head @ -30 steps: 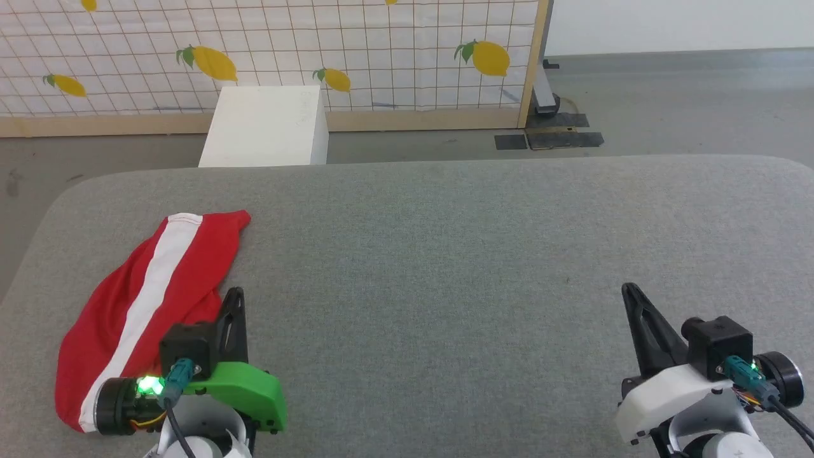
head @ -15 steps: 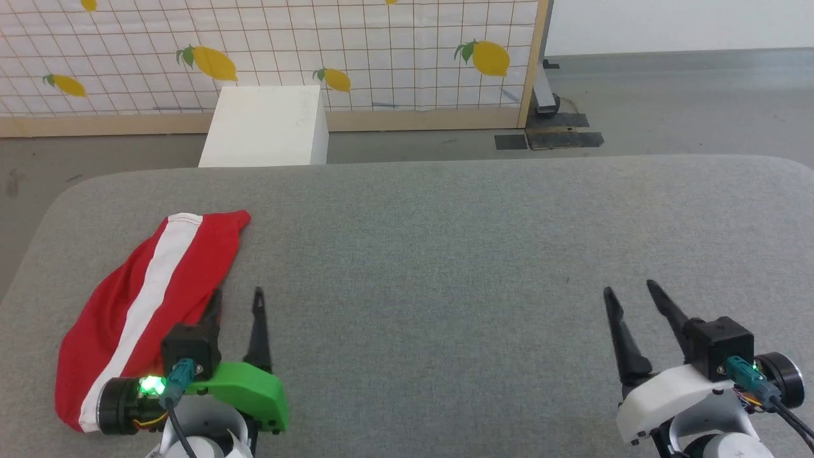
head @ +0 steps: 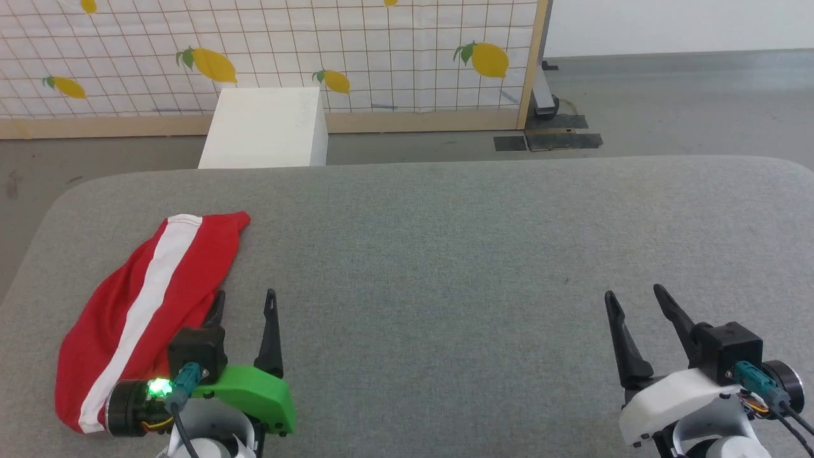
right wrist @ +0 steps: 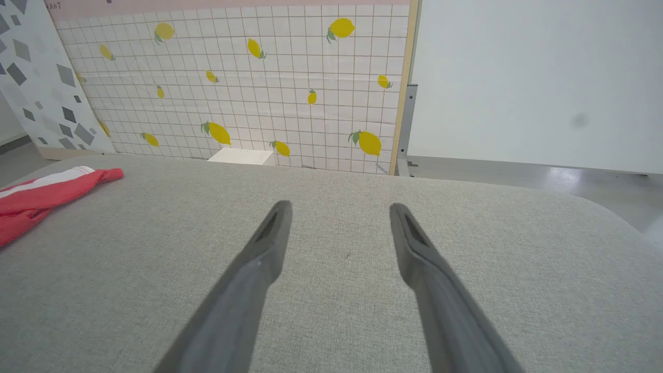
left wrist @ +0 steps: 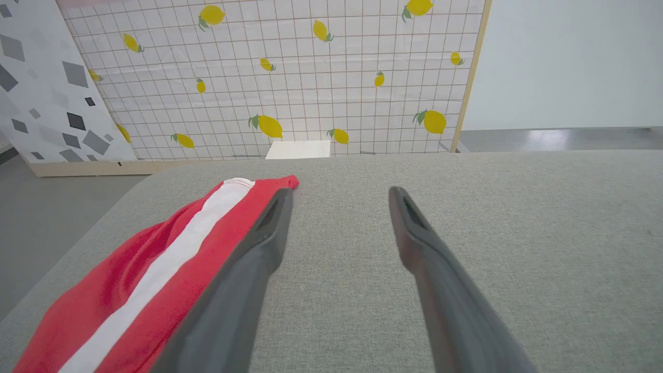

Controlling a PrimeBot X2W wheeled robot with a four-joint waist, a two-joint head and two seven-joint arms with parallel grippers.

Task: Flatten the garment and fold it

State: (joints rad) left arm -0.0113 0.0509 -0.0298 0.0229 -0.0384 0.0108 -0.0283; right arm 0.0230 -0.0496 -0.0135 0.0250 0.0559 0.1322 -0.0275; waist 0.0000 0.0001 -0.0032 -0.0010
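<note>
A small red garment [head: 146,299] of thin, soft cloth lies bunched into a long, rumpled shape near the left edge of the grey table [head: 445,254]. Its lower end sits close to the near left corner and its upper end points toward the far edge. A broad white stripe runs down its length, and a narrow white trim shows at the far end. The cloth sags in loose folds and is not spread flat.

The table top is covered in a fine woven grey fabric with a felt-like, slightly speckled look, and its corners are rounded.

The left gripper [head: 245,294], with a glossy green plastic housing and two long, tapering dark fingers, sits by the near edge just beside the garment. Its fingers are spread apart with nothing between them. The left finger lies along the garment's right border, but well above it, not touching the cloth.

The right gripper [head: 634,292], with a white plastic housing, is near the near right corner, well apart from the garment. Its fingers are likewise spread, with bare grey fabric under them.

Beyond the far edge stands a plain white block [head: 264,127] on the floor, in front of a gridded panel printed with yellow lemons [head: 381,57].
</note>
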